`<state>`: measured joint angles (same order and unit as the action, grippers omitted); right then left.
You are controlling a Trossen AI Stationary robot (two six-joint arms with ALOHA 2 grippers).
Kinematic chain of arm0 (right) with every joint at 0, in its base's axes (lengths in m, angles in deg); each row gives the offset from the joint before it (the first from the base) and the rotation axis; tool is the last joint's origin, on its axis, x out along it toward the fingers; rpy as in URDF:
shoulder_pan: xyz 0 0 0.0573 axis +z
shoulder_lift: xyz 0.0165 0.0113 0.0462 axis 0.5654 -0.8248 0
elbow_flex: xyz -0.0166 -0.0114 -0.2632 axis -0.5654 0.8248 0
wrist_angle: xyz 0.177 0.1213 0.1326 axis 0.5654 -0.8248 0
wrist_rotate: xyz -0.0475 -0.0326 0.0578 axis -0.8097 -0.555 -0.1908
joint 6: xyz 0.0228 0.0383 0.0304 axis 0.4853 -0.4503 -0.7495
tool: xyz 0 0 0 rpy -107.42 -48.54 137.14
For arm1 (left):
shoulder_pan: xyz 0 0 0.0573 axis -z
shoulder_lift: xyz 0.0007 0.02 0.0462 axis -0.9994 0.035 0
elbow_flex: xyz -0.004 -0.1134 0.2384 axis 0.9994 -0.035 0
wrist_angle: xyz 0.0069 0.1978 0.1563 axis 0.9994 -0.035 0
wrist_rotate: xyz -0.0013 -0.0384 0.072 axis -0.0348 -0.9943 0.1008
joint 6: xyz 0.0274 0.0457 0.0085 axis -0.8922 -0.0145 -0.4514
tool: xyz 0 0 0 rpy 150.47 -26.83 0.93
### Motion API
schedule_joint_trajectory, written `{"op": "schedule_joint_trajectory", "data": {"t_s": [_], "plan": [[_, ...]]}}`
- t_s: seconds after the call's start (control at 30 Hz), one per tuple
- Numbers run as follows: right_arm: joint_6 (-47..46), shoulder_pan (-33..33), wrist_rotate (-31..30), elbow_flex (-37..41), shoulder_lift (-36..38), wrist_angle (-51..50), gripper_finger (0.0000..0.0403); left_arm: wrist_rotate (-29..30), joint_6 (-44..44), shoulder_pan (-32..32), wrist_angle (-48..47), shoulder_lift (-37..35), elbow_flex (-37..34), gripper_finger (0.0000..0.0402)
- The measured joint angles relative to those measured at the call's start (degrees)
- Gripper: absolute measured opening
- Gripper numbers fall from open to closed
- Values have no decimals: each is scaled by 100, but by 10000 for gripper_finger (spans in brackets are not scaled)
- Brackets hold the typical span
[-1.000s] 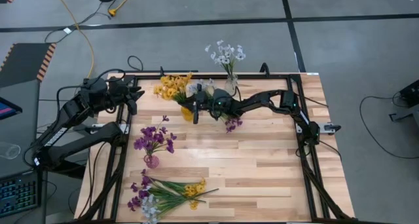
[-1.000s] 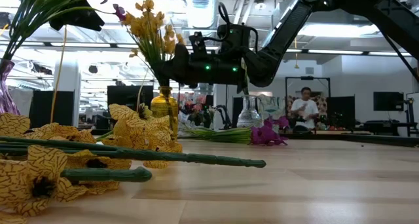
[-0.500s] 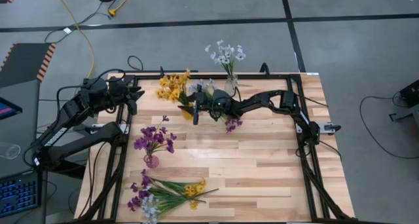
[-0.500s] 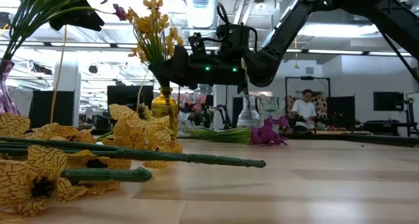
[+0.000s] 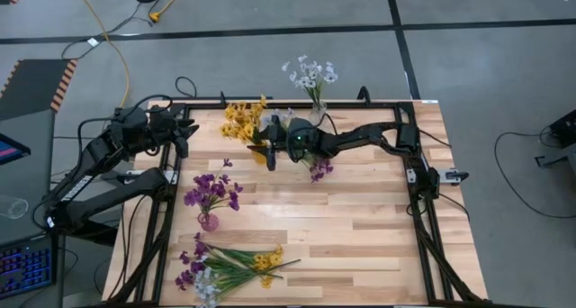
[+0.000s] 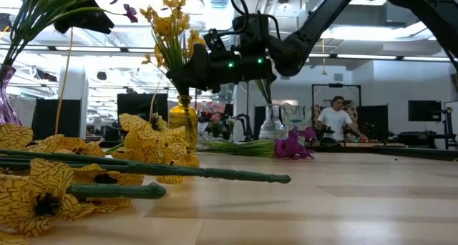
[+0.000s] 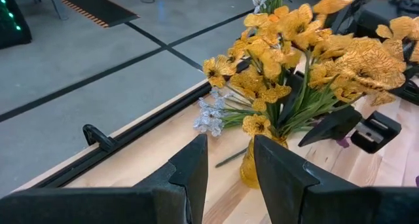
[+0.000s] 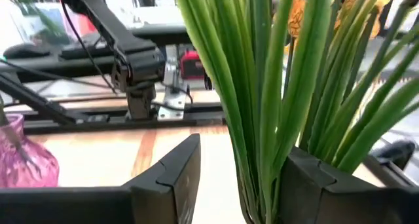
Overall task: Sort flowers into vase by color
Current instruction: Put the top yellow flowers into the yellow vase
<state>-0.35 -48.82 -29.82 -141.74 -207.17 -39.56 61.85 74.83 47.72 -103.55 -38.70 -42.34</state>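
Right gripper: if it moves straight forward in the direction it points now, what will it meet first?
Probably the green stems of the yellow flowers; they already stand between the open fingers of the right gripper. Depth is uncertain.

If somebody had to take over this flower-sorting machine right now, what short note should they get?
Right pincer: open around the green stems of the yellow bunch in the yellow vase, at the table's far edge.
Left pincer: parked at the far left corner, part open, holding nothing.
Done: yellow flowers in the yellow vase, purple ones in the pink vase, white ones in the clear vase.
Left: a purple spray lying near the right pincer, and a mixed pile of purple, yellow and pale flowers at the near edge.
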Motion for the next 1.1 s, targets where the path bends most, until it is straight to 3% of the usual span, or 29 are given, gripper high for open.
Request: {"op": "schedule_joint_trajectory", "data": {"t_s": [0.33,1.1], "plan": [[15,0,-17,7,457,-906,191,2,-13,0,-2,0,0,110],[37,-72,-17,-9,537,-1176,191,4,-16,1,-48,0,0,110]]}}
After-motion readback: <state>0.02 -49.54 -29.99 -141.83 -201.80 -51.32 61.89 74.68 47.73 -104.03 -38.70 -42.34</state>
